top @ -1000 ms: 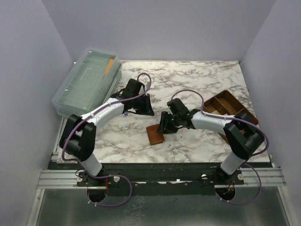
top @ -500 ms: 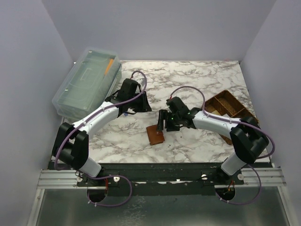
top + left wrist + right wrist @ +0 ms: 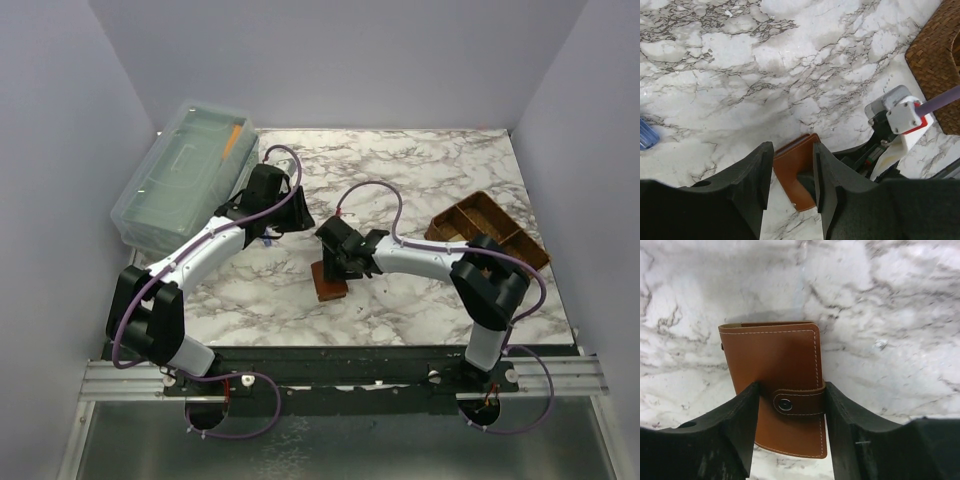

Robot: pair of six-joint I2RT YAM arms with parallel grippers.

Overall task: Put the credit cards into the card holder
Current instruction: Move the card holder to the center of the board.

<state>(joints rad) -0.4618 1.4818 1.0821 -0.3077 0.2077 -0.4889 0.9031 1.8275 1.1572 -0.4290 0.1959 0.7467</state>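
A white marble-patterned table (image 3: pixel 430 165) is enclosed by pale lavender walls, with the two arms bolted to an aluminium rail (image 3: pixel 330 378) at its near edge.

Just beyond the near edge, a small tan-brown leather folding wallet (image 3: pixel 774 356) is seen lying flat on the marble, folded shut, its snap tab (image 3: pixel 796 401) fastened. The right gripper (image 3: pixel 791 390) is held directly above it. Its jaws are spread apart, nothing is grasped, and the tab is framed between them.

Slightly farther back and to the left, the left gripper (image 3: pixel 792 150) is raised and angled toward the same wallet. Its jaws are parted and empty.

Farther off, a brown woven divided basket (image 3: pixel 490 225) is set at the right and a clear lidded plastic box (image 3: pixel 185 175) at the left.

No credit cards can be made out in any view; a small blue thing (image 3: pixel 646 135) at the edge of the left wrist view cannot be identified.

Several risks can be judged from here. The holder is shut and snapped, so no card can be taken until the tab is undone. A flat wallet on smooth marble is likely to be pushed or spun if it is nudged rather than pinned. Both grippers are crowded over one spot, so contact between them is possible if both are lowered together.
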